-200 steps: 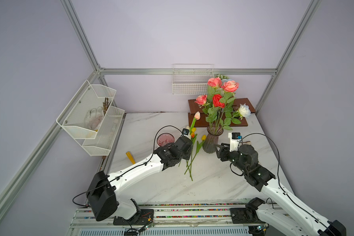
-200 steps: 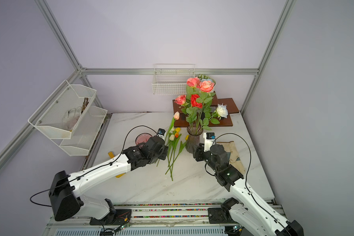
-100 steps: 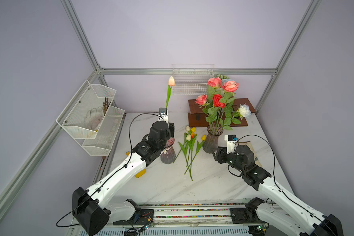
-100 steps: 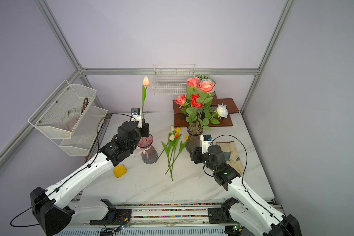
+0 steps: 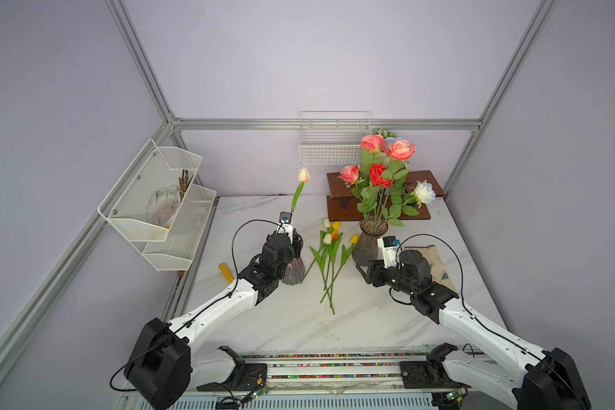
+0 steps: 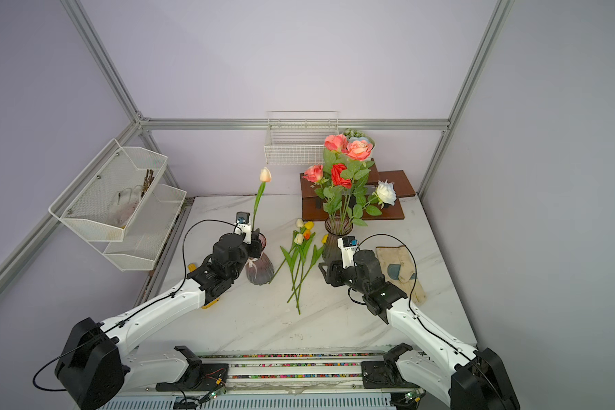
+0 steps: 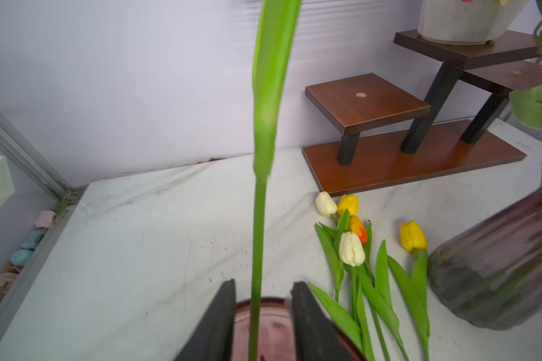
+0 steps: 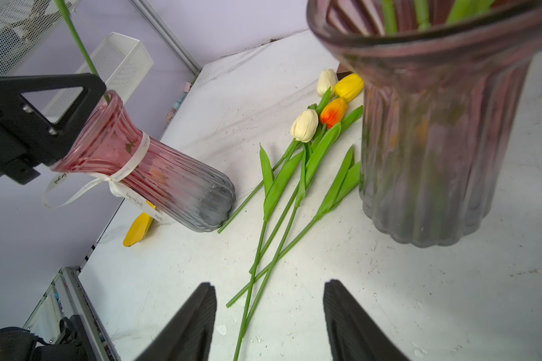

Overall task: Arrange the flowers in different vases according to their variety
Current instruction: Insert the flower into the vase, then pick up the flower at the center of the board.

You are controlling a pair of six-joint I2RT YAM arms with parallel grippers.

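Note:
A peach tulip (image 5: 303, 175) (image 6: 265, 175) stands upright with its stem (image 7: 258, 218) down in the ribbon-tied vase (image 5: 293, 271) (image 6: 260, 271) (image 8: 157, 175). My left gripper (image 7: 262, 283) (image 5: 296, 241) sits at that vase's rim, open, the stem between its jaws with a gap on each side. Pink, red and white roses (image 5: 380, 174) (image 6: 341, 174) fill the other vase (image 5: 368, 245) (image 8: 429, 140). Several white, yellow and orange tulips (image 5: 329, 248) (image 6: 300, 255) (image 8: 304, 156) (image 7: 351, 247) lie between the vases. My right gripper (image 8: 269, 284) (image 5: 364, 271) hovers open just in front of the rose vase, holding nothing.
A stepped brown wooden stand (image 5: 341, 198) (image 7: 366, 103) with a white pot (image 7: 463, 22) fills the back right. A yellow object (image 5: 225, 271) (image 8: 136, 231) lies left of the ribbon vase, a cloth mitt (image 5: 430, 262) right of my right arm. Wire baskets (image 5: 157, 198) (image 5: 334, 142) hang on the walls.
My left gripper carried the peach tulip from the pile to the ribbon vase, lowered its stem in, and its jaws have opened. The right gripper came down and shifted slightly left in front of the rose vase.

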